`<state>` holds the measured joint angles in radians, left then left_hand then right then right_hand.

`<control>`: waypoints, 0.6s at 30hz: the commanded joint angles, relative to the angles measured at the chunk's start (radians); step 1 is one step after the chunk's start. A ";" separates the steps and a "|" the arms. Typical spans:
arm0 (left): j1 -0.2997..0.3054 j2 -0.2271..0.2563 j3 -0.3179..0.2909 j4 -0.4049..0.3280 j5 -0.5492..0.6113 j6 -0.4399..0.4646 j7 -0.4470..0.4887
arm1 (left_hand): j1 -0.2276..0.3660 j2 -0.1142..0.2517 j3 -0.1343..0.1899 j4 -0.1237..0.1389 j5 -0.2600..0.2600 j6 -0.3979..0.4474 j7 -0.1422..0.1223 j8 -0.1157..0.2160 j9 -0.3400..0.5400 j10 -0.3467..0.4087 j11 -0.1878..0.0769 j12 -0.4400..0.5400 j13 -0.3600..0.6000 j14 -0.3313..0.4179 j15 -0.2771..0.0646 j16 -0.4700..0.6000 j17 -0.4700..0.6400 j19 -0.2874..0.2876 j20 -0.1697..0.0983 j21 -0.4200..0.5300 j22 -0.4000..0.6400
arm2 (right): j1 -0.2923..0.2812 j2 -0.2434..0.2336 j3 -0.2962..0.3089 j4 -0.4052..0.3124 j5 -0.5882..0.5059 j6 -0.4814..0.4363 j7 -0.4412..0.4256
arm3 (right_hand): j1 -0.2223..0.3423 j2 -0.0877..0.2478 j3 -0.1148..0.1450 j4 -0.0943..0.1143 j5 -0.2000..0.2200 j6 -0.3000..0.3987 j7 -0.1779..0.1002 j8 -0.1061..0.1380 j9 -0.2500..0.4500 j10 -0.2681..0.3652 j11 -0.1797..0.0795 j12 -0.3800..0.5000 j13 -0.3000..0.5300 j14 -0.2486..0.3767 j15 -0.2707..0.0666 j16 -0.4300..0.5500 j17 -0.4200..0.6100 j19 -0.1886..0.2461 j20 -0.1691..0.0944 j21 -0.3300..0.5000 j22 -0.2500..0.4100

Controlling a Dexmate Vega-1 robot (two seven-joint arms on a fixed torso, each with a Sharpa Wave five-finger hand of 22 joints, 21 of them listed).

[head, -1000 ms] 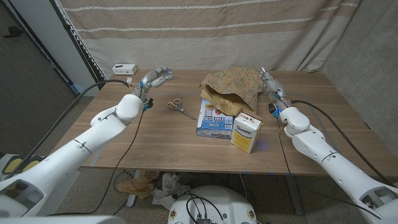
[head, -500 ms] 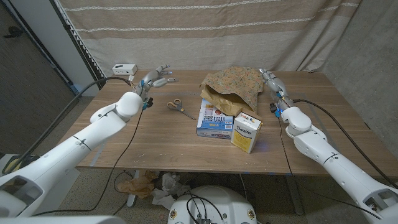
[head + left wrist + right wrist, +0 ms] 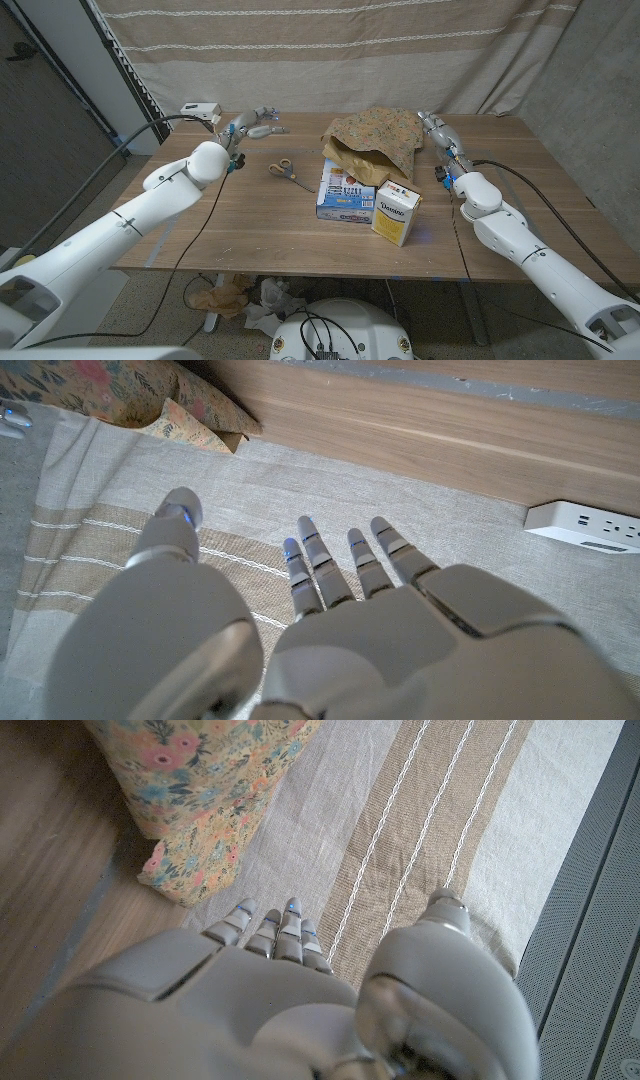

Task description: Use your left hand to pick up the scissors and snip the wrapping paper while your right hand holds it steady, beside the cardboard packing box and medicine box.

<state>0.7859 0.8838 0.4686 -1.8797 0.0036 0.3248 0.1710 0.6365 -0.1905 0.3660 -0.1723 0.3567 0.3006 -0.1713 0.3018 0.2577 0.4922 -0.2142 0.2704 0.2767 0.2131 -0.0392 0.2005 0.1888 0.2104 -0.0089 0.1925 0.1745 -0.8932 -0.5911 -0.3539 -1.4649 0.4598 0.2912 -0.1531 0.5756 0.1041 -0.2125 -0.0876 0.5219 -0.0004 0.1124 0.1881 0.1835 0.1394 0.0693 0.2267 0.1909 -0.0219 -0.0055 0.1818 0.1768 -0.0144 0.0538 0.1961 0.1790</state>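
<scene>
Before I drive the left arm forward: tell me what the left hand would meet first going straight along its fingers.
Probably the striped curtain: the open left hand points past the table's far edge at it. Distance is unclear.

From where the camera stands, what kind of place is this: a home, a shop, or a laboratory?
Probably a robot test room, not a home. A curtain hangs as a backdrop behind the wooden table, staged props such as scissors lie on it, and cables run along both arms.
</scene>
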 commanded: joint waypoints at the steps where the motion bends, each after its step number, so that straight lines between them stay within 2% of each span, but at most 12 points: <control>1: -0.023 0.034 0.014 -0.037 0.037 0.072 -0.052 | 0.010 0.001 -0.011 -0.001 0.009 0.024 0.000 0.015 0.003 0.009 0.000 0.007 0.005 0.003 -0.127 0.001 0.001 0.007 -0.003 0.005 0.005 | 0.003 0.000 0.000 -0.001 -0.002 -0.006 -0.002 | 0.011 0.000 -0.002 -0.005 0.006 -0.001 -0.002 0.006 0.003 0.004 -0.002 0.004 0.003 -0.010 0.005 0.000 0.003 -0.002 0.004 0.001 0.003; 8: -0.061 0.059 0.054 -0.074 0.119 0.146 -0.083 | 0.017 0.004 -0.021 0.000 0.011 0.041 -0.005 0.022 0.008 -0.017 0.001 -0.003 0.007 -0.004 -0.124 -0.002 0.001 0.008 -0.002 0.006 0.006 | 0.000 -0.001 0.002 -0.005 -0.007 0.001 -0.006 | 0.014 0.001 -0.001 -0.007 0.007 0.002 -0.002 0.007 0.003 0.004 -0.002 0.004 0.003 -0.011 0.005 0.000 0.003 -0.003 0.005 0.001 0.003; 9: -0.065 0.061 0.061 -0.079 0.134 0.156 -0.085 | 0.020 0.005 -0.024 0.001 0.012 0.053 0.003 0.028 0.010 -0.009 0.000 0.000 0.008 -0.002 -0.127 0.000 0.001 0.008 -0.003 0.006 0.006 | -0.002 -0.001 0.003 -0.006 -0.005 0.002 -0.006 | 0.015 0.001 -0.001 -0.007 0.007 0.002 -0.002 0.007 0.003 0.004 -0.002 0.004 0.003 -0.011 0.005 0.000 0.003 -0.003 0.005 0.001 0.003; 14: -0.071 0.059 0.079 -0.093 0.191 0.181 -0.069 | 0.028 0.006 -0.032 0.001 0.014 0.070 0.008 0.040 0.017 0.020 -0.002 0.012 0.014 0.009 -0.135 0.004 0.002 0.019 -0.008 0.010 0.006 | -0.006 -0.001 0.005 -0.011 -0.005 0.001 -0.011 | 0.016 0.002 -0.001 -0.007 0.007 0.005 -0.003 0.009 0.003 0.005 -0.002 0.005 0.003 -0.012 0.004 0.000 0.003 -0.003 0.006 0.001 0.003; 18: -0.061 0.053 0.083 -0.091 0.232 0.172 -0.033 | 0.029 0.001 -0.052 0.004 0.015 0.091 -0.002 0.058 0.028 0.045 -0.003 0.021 0.022 0.030 -0.147 0.010 0.003 0.037 -0.013 0.015 0.007 | -0.007 -0.002 0.006 -0.011 -0.004 0.001 -0.009 | 0.017 0.002 -0.001 -0.008 0.007 0.006 -0.005 0.009 0.003 0.004 -0.004 0.004 0.003 -0.012 0.005 0.000 0.003 -0.004 0.006 0.001 0.003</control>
<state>0.7321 0.9336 0.5229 -1.9493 0.1344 0.4609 0.1061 0.6586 -0.1862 0.3237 -0.1679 0.3663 0.3769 -0.1661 0.3504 0.2786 0.5206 -0.2177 0.2830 0.2925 0.2276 -0.0390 0.2005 0.1887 0.2356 -0.0197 0.2002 0.1796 -0.8941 -0.5919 -0.3520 -1.4708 0.4567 0.2884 -0.1593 0.5847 0.1056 -0.2096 -0.0905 0.5219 -0.0003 0.1124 0.1927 0.1835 0.1410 0.0677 0.2267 0.1909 -0.0272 -0.0001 0.1818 0.1769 -0.0143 0.0537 0.1961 0.1789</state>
